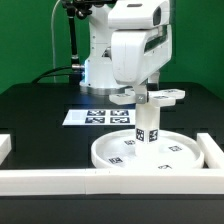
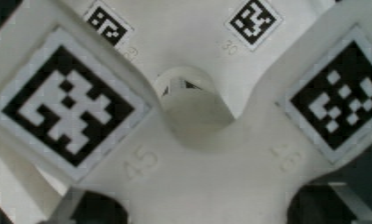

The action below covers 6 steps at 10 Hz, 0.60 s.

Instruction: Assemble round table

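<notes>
The large rimmed round disc (image 1: 165,156) lies flat on the black table near the front. The short cylinder leg (image 1: 148,126) stands upright on the disc's middle, a tag on its side. The cross-shaped base (image 1: 163,97) sits level on top of the leg. My gripper (image 1: 143,93) comes down from above and is shut on the base. In the wrist view the base (image 2: 192,110) fills the picture with several tags on its arms. It sits between my two dark fingers (image 2: 85,205), and my gripper (image 2: 204,205) grips its white body.
The marker board (image 1: 95,116) lies flat behind the disc, to the exterior view's left. White border rails run along the front (image 1: 100,181), the right (image 1: 212,150) and the left (image 1: 5,147). The robot's base (image 1: 100,60) stands at the back.
</notes>
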Each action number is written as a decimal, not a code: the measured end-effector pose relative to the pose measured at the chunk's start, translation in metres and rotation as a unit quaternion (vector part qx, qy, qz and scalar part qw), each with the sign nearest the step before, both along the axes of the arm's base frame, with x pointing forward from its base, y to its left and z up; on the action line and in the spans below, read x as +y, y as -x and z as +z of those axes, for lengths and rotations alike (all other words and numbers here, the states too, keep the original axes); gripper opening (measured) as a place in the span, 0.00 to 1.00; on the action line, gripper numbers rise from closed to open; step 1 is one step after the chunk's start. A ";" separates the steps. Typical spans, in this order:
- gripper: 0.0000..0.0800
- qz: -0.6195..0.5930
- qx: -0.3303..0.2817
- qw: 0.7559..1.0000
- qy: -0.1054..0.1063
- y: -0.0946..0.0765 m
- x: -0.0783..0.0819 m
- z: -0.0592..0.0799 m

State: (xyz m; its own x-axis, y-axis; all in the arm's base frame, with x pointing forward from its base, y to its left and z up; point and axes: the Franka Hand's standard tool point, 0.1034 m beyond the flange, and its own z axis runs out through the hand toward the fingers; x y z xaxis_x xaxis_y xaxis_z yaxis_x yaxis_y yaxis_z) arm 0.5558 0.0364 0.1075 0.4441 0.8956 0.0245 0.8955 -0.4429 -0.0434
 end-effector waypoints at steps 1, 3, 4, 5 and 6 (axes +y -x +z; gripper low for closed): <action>0.56 -0.010 0.000 1.000 0.000 0.000 0.000 0.000; 0.56 -0.019 0.001 1.000 0.000 0.000 0.000 0.000; 0.56 -0.061 0.004 0.998 -0.004 0.001 -0.001 0.000; 0.56 -0.142 0.011 0.990 -0.010 0.001 -0.003 0.000; 0.56 -0.192 0.014 0.981 -0.012 0.002 -0.004 -0.001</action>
State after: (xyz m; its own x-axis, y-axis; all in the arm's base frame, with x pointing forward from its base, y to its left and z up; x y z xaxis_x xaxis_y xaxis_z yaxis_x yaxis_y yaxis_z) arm 0.5539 0.0324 0.1068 0.7500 0.6609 0.0265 0.6605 -0.7464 -0.0807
